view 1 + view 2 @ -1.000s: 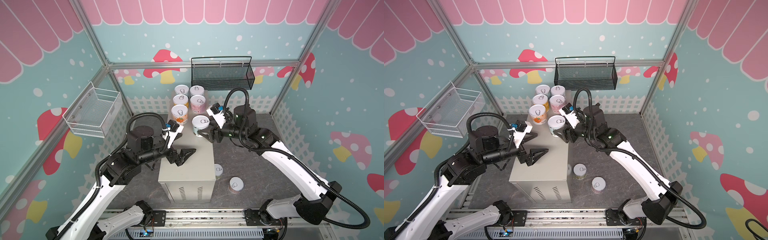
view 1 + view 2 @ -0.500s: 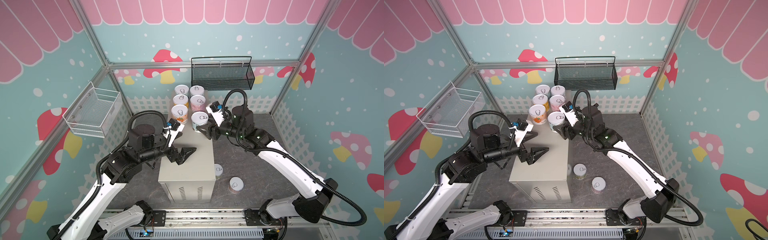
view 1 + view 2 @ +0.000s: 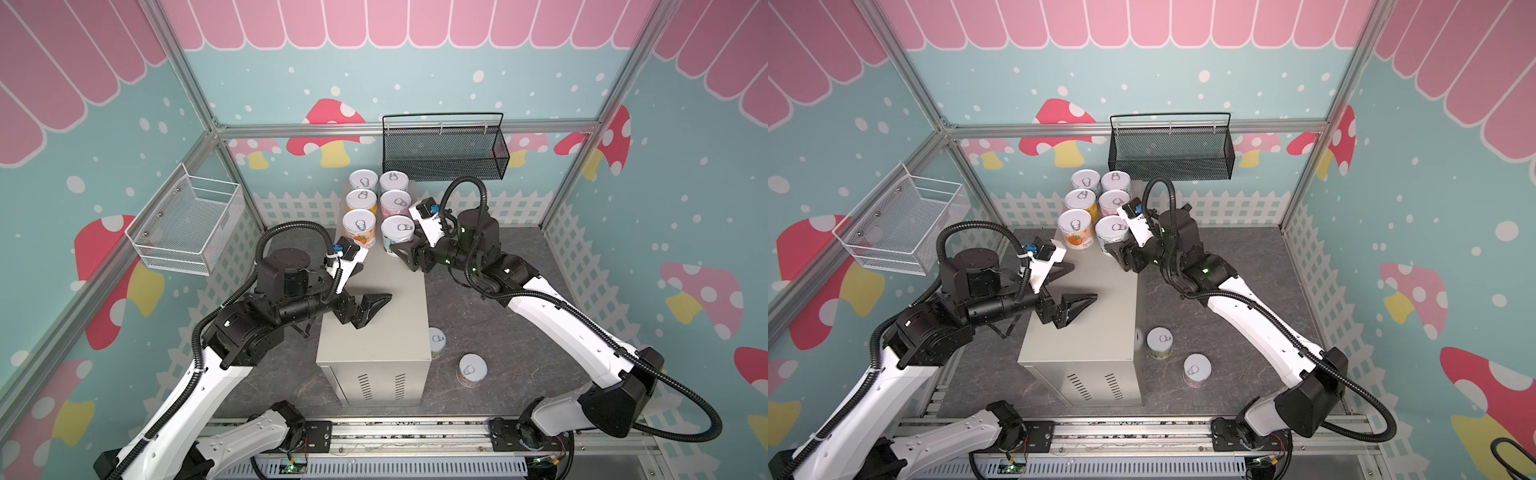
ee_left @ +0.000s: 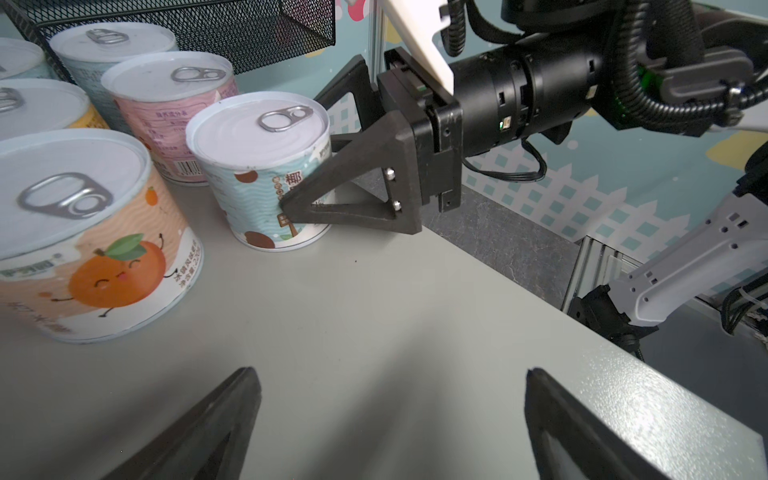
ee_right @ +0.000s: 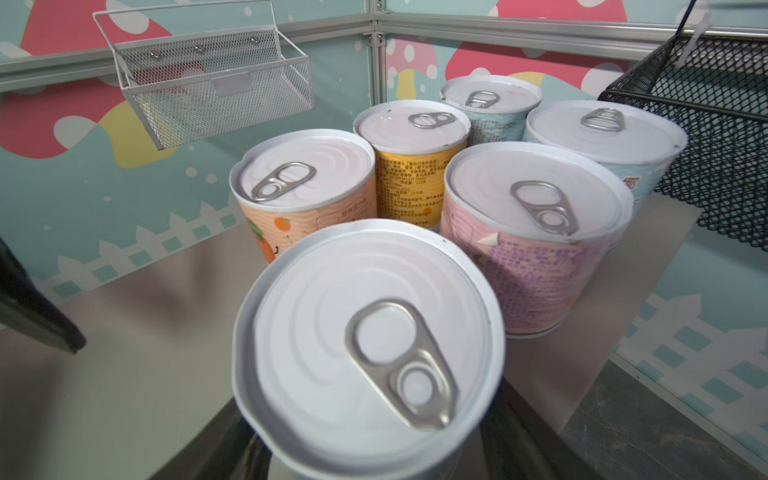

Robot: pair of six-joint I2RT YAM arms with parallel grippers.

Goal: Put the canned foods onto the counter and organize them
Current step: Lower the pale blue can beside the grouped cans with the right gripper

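1. Tin, rigid and smooth: the blue can probably feels moderately heavy, and its paper label gives some grip. Best held on the side wall at mid-height.
2. It is upright, axis vertical, pull-tab up, base on or barely off the tabletop, just beside the pink can.
3. The right end effector clamps its sides; the left end effector gapes wide, empty.

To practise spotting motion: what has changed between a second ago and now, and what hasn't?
The right claw, still shut on the blue can, carried it back along the counter, in beside the orange can. Nothing was let go. The open left claw, the five cans already placed and the two floor cans stayed put.
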